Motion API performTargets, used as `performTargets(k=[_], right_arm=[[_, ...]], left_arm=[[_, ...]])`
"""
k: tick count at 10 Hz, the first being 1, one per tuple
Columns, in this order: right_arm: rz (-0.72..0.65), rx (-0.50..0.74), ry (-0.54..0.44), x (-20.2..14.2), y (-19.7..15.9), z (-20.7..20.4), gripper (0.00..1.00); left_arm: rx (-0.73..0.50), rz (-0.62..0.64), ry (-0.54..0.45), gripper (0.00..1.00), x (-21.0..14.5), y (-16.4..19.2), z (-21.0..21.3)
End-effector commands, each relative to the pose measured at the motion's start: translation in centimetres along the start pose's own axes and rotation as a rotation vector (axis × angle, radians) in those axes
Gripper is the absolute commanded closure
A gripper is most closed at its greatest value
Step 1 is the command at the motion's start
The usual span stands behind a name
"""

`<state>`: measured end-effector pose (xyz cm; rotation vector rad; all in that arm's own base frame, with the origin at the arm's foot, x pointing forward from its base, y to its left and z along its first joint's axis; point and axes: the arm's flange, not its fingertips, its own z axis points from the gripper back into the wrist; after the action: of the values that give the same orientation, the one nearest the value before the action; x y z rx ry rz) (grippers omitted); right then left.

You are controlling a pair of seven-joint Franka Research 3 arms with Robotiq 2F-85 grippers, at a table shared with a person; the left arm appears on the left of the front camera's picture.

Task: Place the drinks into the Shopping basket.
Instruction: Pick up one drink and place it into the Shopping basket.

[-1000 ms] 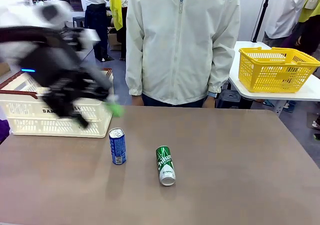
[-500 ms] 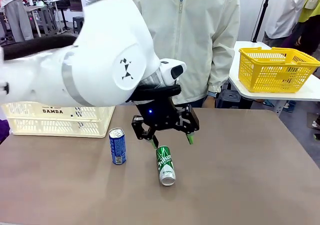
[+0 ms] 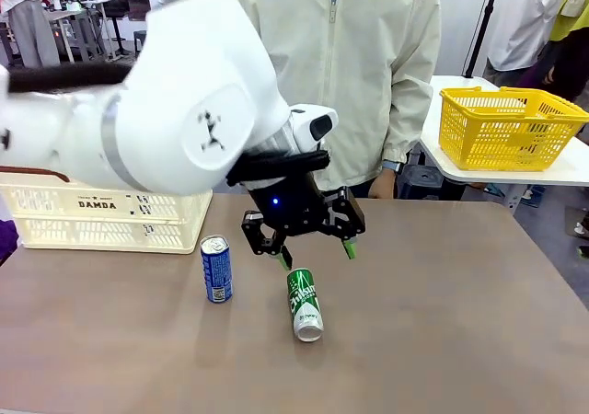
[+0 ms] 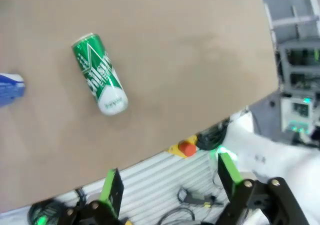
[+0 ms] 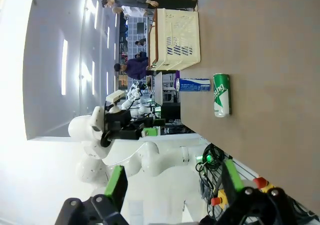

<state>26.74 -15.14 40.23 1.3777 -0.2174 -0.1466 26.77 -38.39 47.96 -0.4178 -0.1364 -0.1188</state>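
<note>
green can [image 3: 305,304]: lying on its side mid-table [image 3: 442,313], silver end toward the near edge.
blue can [image 3: 216,268]: upright, near the green can on its left, just in front of the Shopping basket.
Shopping basket [image 3: 110,216]: at the far left of the table, marked "DAMDA"; inside hidden by the arm.
left gripper [image 3: 317,256]: jaws spread wide, holding nothing; still well above the table, moving toward the green can.
right gripper [image 5: 175,180]: jaws spread wide, holding nothing; well apart from both cans.
person [image 3: 340,74]: standing at the far edge.

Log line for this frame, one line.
left gripper: open, moving toward lying green can | blue can: upright on table | right gripper: open
</note>
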Motion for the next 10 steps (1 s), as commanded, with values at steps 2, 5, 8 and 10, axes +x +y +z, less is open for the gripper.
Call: performTargets(k=[2,5,8,10], right_arm=[[-0.016,0.002,0.007,0.1,0.6,0.2,0.0],[-0.016,0.002,0.007,0.1,0.6,0.2,0.0],[-0.016,0.002,0.007,0.1,0.6,0.2,0.0],[-0.016,0.002,0.007,0.1,0.6,0.2,0.0]], left_arm=[[0.102,0.199,-0.135,0.0,2.6,0.3,-5.2],[0.233,0.24,-0.112,0.0,5.5,0.1,-10.4],[0.282,0.211,-0.071,0.0,7.2,1.2,-14.8],[0.314,0.16,-0.06,0.0,7.0,2.1,-18.1]])
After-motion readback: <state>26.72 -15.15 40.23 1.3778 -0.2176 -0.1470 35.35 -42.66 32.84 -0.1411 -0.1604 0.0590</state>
